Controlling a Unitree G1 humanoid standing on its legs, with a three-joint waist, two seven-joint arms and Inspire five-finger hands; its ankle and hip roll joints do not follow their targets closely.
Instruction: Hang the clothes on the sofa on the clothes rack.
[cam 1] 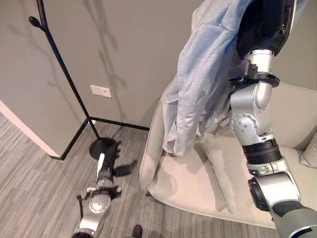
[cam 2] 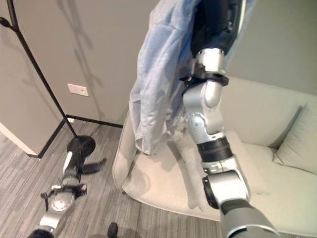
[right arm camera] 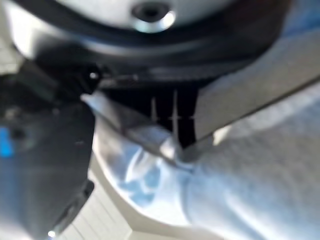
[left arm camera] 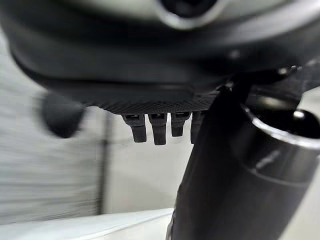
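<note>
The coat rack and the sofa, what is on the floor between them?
In the left eye view, only bare grey floor and the robot's lowered left hand lie between the coat rack base and the sofa.

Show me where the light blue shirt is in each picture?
Left eye view: the light blue shirt hangs top middle, raised by the right robot hand above the sofa.
Right eye view: top middle, over the sofa too.
Left wrist view: not there.
Right wrist view: pale blue cloth close against the robot hand.
Shared landmark: the sofa.
</note>
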